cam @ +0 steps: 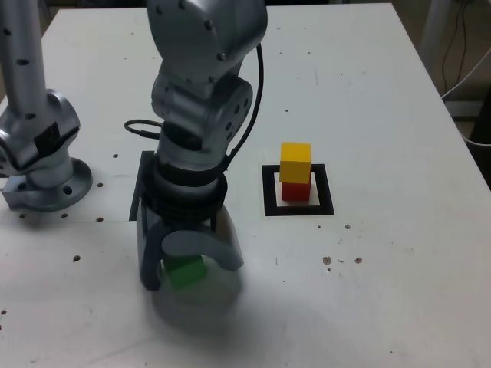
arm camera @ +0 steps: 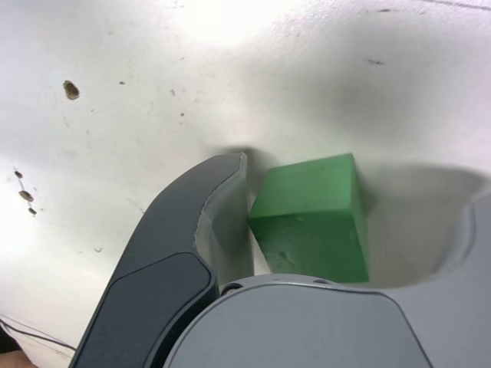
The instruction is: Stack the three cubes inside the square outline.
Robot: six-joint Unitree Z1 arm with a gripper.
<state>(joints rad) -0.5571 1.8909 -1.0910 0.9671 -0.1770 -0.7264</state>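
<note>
Claw points down at the table, near the front edge in the exterior view. Its jaws stand apart, one on each side of the green cube. Wrist view: the green cube sits on the table between the jaws, with a thin gap to the dark jaw, so it is not clamped. Yellow cube sits on the red cube, slightly skewed, inside the black square outline, well off to the exterior view's right of the claw.
</note>
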